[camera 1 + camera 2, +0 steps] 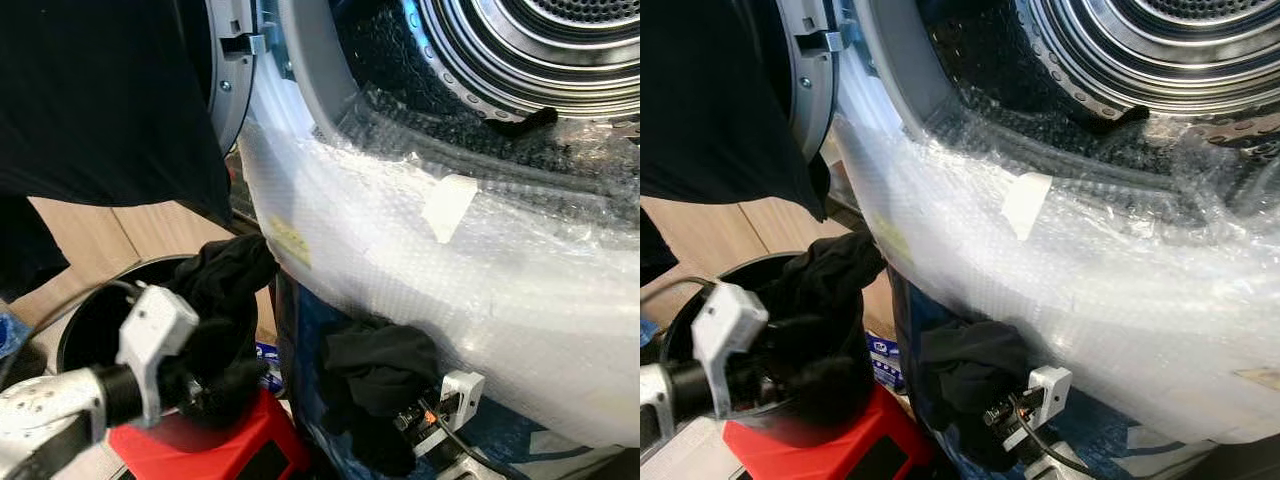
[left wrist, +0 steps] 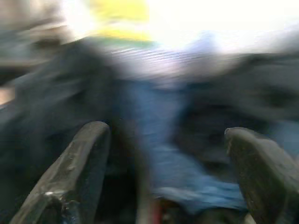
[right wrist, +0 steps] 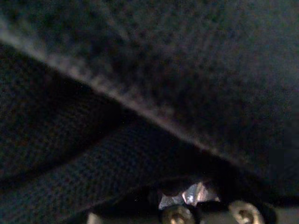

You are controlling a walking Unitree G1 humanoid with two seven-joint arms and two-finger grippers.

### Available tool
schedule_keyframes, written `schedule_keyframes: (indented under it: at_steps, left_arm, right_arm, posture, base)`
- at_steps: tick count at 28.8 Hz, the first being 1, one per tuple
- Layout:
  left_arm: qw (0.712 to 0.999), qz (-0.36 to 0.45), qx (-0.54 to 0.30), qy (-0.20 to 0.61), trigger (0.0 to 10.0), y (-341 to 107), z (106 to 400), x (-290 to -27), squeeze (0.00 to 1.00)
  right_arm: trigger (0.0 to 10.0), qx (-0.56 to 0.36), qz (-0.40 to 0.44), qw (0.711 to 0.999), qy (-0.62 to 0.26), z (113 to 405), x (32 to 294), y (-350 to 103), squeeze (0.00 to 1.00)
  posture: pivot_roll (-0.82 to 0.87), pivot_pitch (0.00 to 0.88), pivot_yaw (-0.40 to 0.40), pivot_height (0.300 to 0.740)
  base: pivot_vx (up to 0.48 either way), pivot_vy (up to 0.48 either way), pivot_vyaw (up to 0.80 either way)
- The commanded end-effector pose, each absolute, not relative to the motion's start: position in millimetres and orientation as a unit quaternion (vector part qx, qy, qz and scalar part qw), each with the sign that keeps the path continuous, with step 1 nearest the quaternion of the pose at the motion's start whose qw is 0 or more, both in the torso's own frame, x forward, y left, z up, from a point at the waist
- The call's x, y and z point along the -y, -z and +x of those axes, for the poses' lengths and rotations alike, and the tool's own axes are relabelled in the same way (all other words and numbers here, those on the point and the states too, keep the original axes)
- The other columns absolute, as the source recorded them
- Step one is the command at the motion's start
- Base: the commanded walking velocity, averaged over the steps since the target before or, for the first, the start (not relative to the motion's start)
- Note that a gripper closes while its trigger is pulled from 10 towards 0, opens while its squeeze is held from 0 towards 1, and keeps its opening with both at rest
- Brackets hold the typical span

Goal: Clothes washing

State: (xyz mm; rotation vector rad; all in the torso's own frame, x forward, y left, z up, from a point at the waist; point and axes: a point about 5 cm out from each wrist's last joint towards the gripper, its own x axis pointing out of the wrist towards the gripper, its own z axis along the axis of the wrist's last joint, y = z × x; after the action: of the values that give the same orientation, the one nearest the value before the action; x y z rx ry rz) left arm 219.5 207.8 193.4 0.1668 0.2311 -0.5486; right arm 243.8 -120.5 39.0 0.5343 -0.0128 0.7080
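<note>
The washing machine's steel drum (image 1: 540,40) stands open at the upper right, with its front rim under bubble wrap (image 1: 400,250). A black bucket (image 1: 85,310) on a red stool (image 1: 240,440) holds a heap of black clothes (image 1: 225,280). My left gripper (image 1: 212,378) moves in front of that heap; in the left wrist view its fingers (image 2: 70,177) stand apart, open, and the scene is blurred. Below the machine's rim, my right gripper (image 1: 400,415) is wrapped in a black garment (image 1: 375,370) that it holds off the floor. Dark fabric (image 3: 140,93) covers the right wrist view.
A large dark cloth (image 1: 100,100) hangs at the upper left beside the open machine door (image 1: 235,70). A sliver of dark cloth (image 1: 525,120) lies at the drum's lower lip. Wooden floor (image 1: 90,240) shows to the left of the bucket.
</note>
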Motion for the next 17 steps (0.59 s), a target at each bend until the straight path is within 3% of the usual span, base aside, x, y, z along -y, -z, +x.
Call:
schedule_keyframes:
  at_steps: [1,2,7,9,12,17]
  left_arm:
    - [0.964,0.091,-0.122,0.218,10.0,-187,223,-220,1.00]
    - [0.964,0.095,-0.124,0.216,10.0,-179,222,-220,0.00]
    - [0.986,0.094,-0.079,0.112,10.0,-170,236,-228,0.00]
    - [0.991,0.115,-0.064,0.005,10.0,-158,246,-244,0.00]
    - [0.990,0.107,-0.061,-0.075,10.0,-150,250,-263,0.00]
    - [0.978,0.187,-0.079,-0.053,10.0,-129,254,-264,0.00]
  right_arm:
    - [0.0,0.012,0.258,0.899,-0.354,242,119,-42,0.00]
    - [0.0,0.009,0.258,0.896,-0.360,241,119,-40,0.00]
    - [0.0,0.006,0.260,0.888,-0.379,235,120,-41,0.00]
    - [0.0,0.011,0.266,0.883,-0.386,231,118,-43,0.00]
    - [0.0,0.012,0.270,0.869,-0.414,222,112,-45,0.00]
    - [0.0,0.019,0.267,0.842,-0.468,208,102,-55,0.00]
  posture:
    - [0.19,0.128,0.022,0.740]
    - [0.19,0.128,0.022,0.740]
    - [0.17,0.130,0.018,0.740]
    - [0.17,0.124,0.017,0.740]
    - [0.16,0.118,0.013,0.740]
    - [0.16,0.116,0.008,0.740]
  base:
    - [0.000,0.000,0.00]
    - [0.000,0.000,0.00]
    - [0.000,0.000,0.00]
    - [0.000,0.000,0.00]
    - [0.000,0.000,0.00]
    - [0.000,0.000,0.00]
